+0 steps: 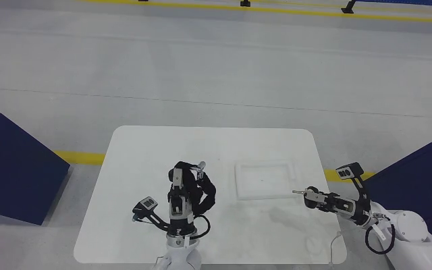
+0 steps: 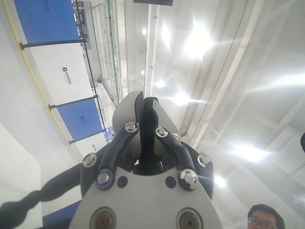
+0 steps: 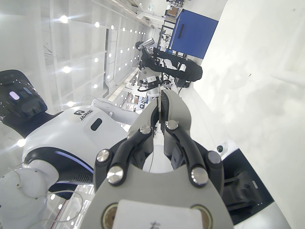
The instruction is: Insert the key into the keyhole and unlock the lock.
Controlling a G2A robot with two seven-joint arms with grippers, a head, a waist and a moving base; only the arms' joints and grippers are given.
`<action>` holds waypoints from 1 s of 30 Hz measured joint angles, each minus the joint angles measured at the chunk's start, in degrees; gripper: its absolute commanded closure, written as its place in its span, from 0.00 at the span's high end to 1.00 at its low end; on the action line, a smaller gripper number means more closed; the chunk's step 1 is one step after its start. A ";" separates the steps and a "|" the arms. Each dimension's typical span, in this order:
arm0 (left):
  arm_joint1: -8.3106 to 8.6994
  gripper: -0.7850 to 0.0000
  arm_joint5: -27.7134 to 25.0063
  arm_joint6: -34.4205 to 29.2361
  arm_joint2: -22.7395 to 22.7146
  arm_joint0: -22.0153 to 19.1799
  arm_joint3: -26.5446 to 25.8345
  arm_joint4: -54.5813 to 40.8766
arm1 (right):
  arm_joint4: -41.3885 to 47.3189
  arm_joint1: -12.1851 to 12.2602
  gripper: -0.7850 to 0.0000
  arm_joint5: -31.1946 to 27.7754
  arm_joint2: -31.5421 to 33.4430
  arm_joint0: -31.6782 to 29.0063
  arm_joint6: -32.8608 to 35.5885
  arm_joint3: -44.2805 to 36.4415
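White table (image 1: 135, 223) carries a white tray (image 1: 264, 179) between the right gripper (image 3: 160, 94), clamped on the key (image 3: 158, 106), and the upturned left gripper (image 2: 143, 100), closed on the mostly black lock (image 3: 148, 42) near the front edge.

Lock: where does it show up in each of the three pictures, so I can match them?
Top view: the lock, a black loop with a silver end, held over the near middle of the table.
Left wrist view: its black part pinched in the left gripper.
Right wrist view: far off, beyond the tip of the key.
Shared landmark: the left gripper holding it.
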 measured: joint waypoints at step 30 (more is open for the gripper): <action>-1.67 0.00 1.40 -23.22 -2.05 4.20 -6.29 -31.64 | 0.00 0.00 0.00 0.00 0.00 0.00 0.00 0.00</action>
